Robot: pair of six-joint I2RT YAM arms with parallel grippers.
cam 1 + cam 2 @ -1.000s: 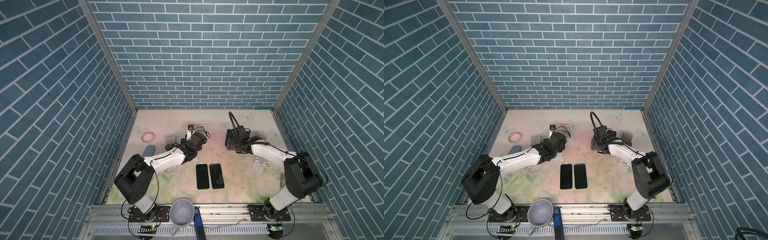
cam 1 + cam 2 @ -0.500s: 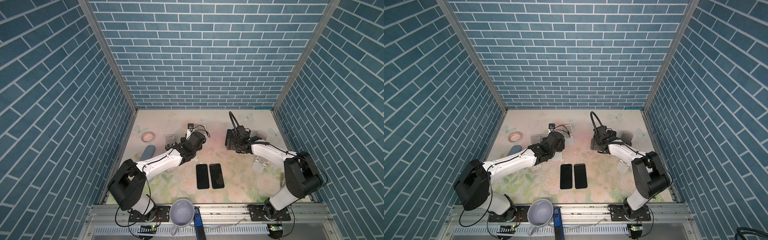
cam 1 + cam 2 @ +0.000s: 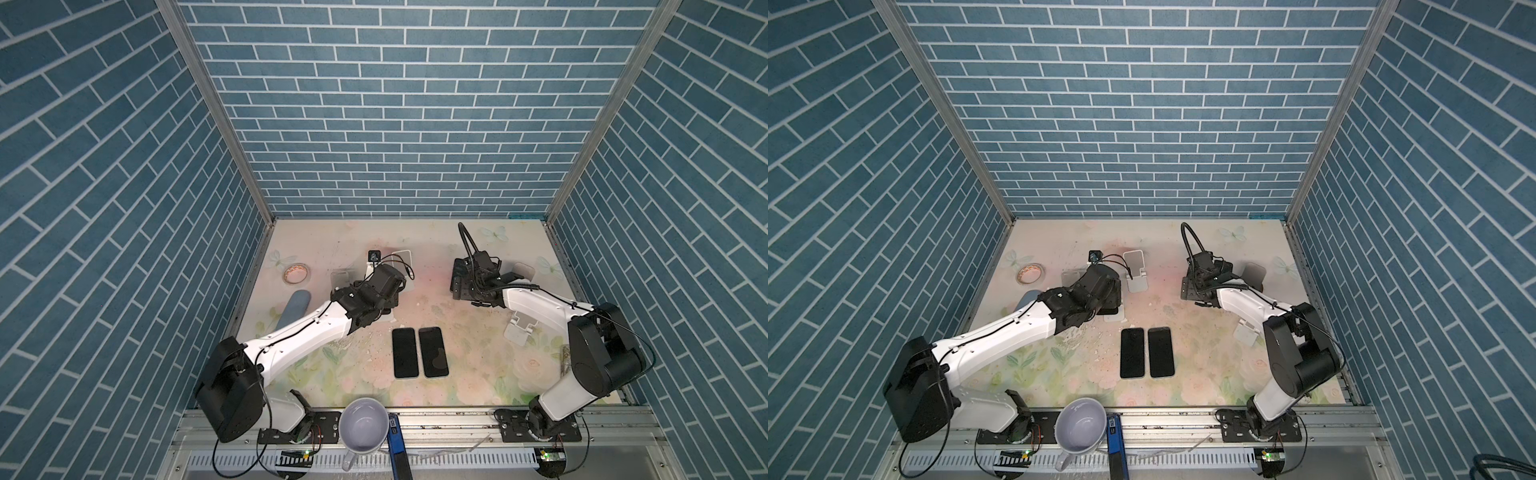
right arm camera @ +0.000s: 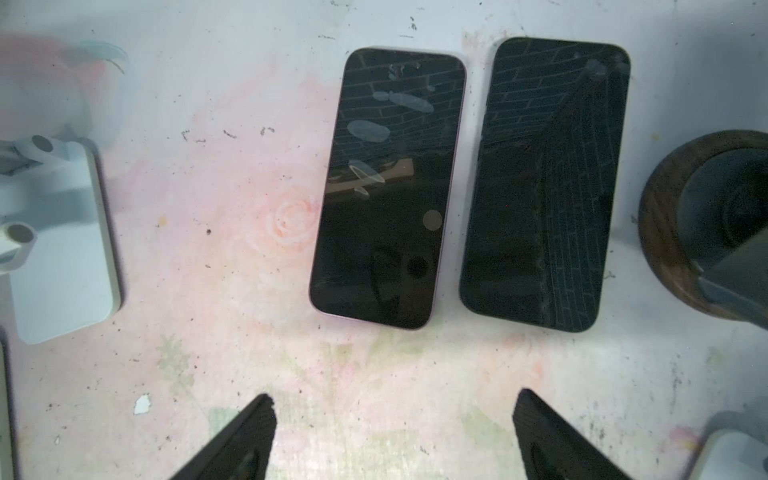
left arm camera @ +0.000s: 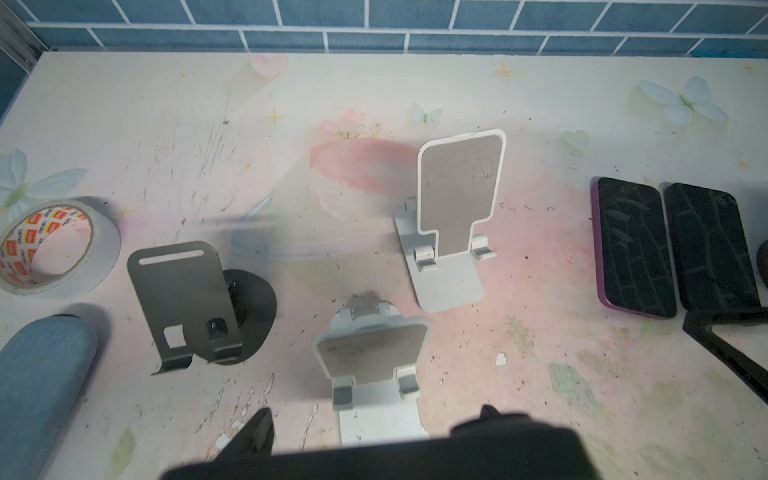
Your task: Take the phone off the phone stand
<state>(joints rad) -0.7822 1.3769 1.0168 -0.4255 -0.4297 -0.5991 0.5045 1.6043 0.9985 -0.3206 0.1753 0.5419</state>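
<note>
in a top view the left gripper (image 3: pixel 387 306) sits left of centre. in the left wrist view its fingers (image 5: pixel 259 428) are clamped on a dark phone (image 5: pixel 415 457), close to a bare white stand (image 5: pixel 370 357). the right gripper (image 4: pixel 395 432), right of centre, has its fingers apart, gripping nothing. two flat phones (image 3: pixel 405 353) lie side by side at lower centre.

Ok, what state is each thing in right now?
left gripper: closed on third phone
right gripper: open, empty
purple phone: flat, screen off
black phone: flat, screen off
tall white stand: upright, empty
near white stand: empty
grey stand: empty
mug: empty
</note>
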